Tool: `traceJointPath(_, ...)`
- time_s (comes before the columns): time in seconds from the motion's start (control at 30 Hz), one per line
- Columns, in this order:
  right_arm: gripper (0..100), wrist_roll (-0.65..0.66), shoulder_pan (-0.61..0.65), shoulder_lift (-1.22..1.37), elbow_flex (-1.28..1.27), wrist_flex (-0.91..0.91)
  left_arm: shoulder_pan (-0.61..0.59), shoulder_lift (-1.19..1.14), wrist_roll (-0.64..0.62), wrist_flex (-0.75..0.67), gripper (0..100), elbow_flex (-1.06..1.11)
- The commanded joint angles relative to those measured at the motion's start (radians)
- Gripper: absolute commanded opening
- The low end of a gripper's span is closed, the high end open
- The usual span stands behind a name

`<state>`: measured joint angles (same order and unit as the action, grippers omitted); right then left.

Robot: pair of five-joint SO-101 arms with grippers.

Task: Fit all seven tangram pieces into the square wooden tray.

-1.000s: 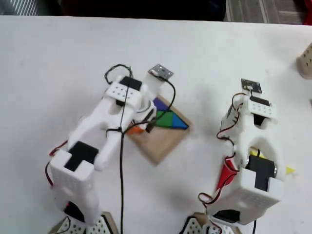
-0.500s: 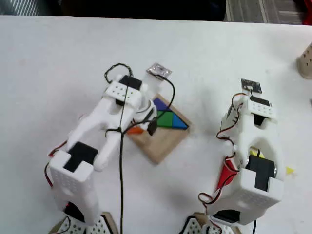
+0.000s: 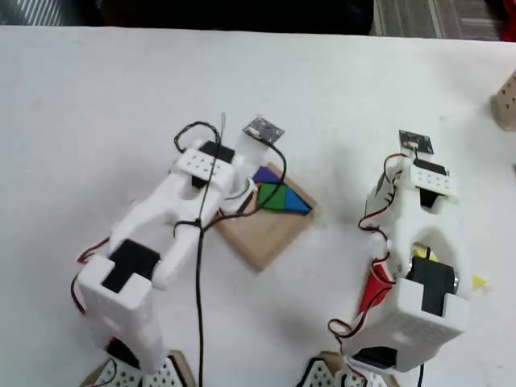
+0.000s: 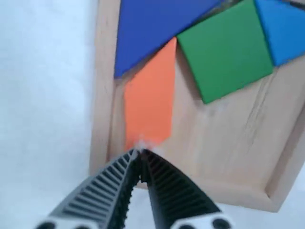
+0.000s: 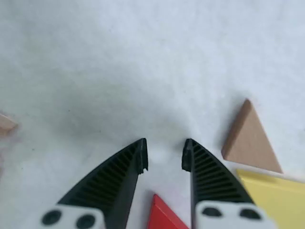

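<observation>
left wrist view: left gripper [image 4: 140, 155] jaws closed tip to tip, gripping nothing, tips touching the near end of the orange piece [image 4: 148, 102]. its long axis runs straight away from the jaws, along the tray [image 4: 102, 95] side rim, far end at the blue piece [image 4: 152, 24]. likely a push along that axis. right gripper [image 5: 164, 155], well apart from the tray, part open, empty, above the red piece [image 5: 164, 214].

Bright, even light washes the white table [image 3: 97, 97], while the room [image 3: 242, 12] past its twelve o'clock edge sits dark. Soft, faint shadows spread from the wooden tray [image 3: 270, 238] toward five o'clock.
</observation>
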<state>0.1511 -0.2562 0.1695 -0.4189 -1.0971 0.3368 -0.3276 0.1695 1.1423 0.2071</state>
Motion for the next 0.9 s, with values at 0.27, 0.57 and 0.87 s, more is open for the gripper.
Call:
traceJointPath(0.27, 11.9, 0.012, 0.012, -0.035, 0.005, 0.013, -0.018, -0.018, -0.014, 0.048, 2, -0.083)
traceJointPath(0.57, 11.9, 0.012, 0.012, -0.035, 0.006, 0.013, -0.018, -0.016, -0.014, 0.141, 2, -0.155)
traceJointPath(0.87, 11.9, 0.012, 0.012, -0.035, 0.006, 0.013, -0.008, 0.120, -0.014, 0.132, 2, -0.094)
